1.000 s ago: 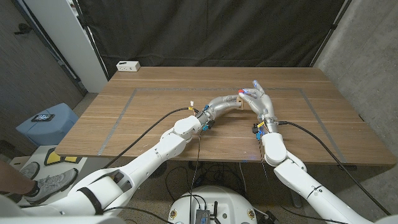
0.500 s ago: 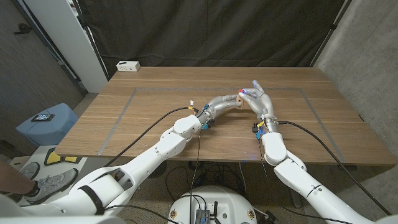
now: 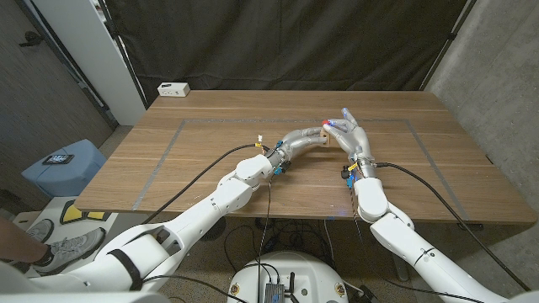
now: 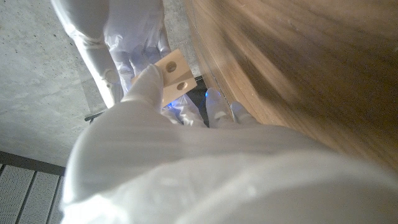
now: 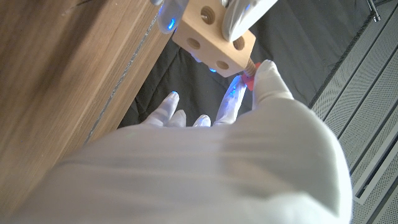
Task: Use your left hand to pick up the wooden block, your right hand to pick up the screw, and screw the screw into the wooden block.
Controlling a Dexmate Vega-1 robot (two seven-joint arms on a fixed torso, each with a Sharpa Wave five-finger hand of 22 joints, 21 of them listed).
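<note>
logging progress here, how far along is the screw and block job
Done: the left hand holds the wooden block above the table. In hand: the right hand pinches the red-headed screw, its shaft entering the block's hole. Left: driving it in fully.

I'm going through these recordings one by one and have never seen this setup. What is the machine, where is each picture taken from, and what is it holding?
It is a two-armed robot standing at a wooden table. The wide picture looks down from a camera on its head; the other two come from cameras on its wrists, looking along the back of each hand, so they appear turned. The left hand holds a small wooden block with round holes above the table. The right hand pinches a red-headed screw whose tip sits at the block's side. A small white box lies at the table's far corner.
</note>
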